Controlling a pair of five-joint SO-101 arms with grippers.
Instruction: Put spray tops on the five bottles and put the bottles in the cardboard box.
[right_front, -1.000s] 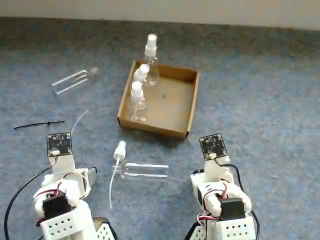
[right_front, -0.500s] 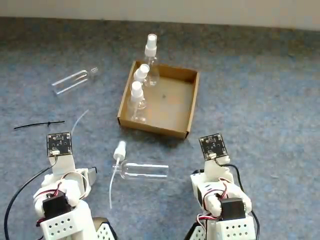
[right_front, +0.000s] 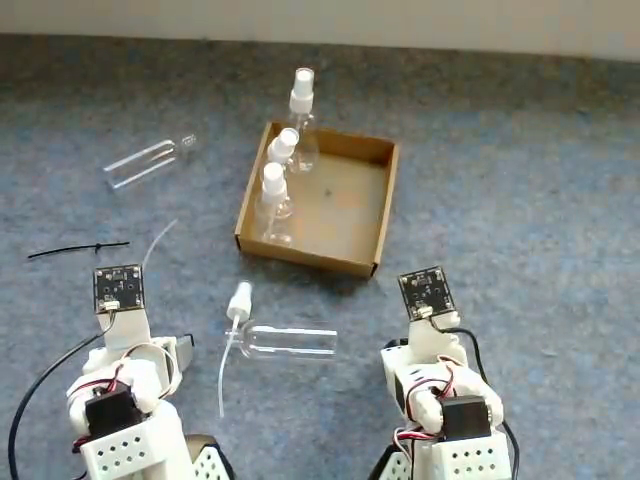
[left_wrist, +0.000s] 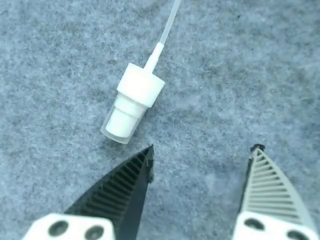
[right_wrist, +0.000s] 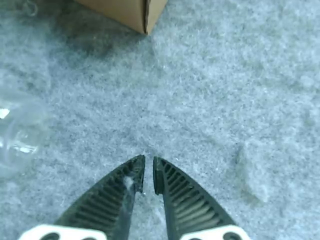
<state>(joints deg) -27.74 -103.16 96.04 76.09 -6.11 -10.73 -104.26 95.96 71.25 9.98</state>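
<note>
**Three bottles capped, two bare on the table**

Three bottles with white spray tops stand in a row along the left side of the cardboard box (right_front: 370, 215): the far bottle (right_front: 302, 90) at the back corner, the middle bottle (right_front: 286, 144) and the near bottle (right_front: 272, 185).

A bare bottle (right_front: 295, 341) lies on its side on the grey table (right_front: 520, 200) in front of the box, between the two arms. A loose spray top (right_front: 240, 300) rests just at its neck, its thin tube trailing toward the arms. A second bare bottle (right_front: 143, 163) lies well off to the left of the box, and a black cable tie (right_front: 78, 250) lies near the left arm.

The left claw (left_wrist: 203, 150) is spread wide and holds nothing. It hangs low over the table, with another spray top (left_wrist: 134, 102) lying just beyond its dark finger.

The right claw (right_wrist: 148, 161) is pinched almost together, gripping nothing, and points at bare table short of a box corner.
</note>
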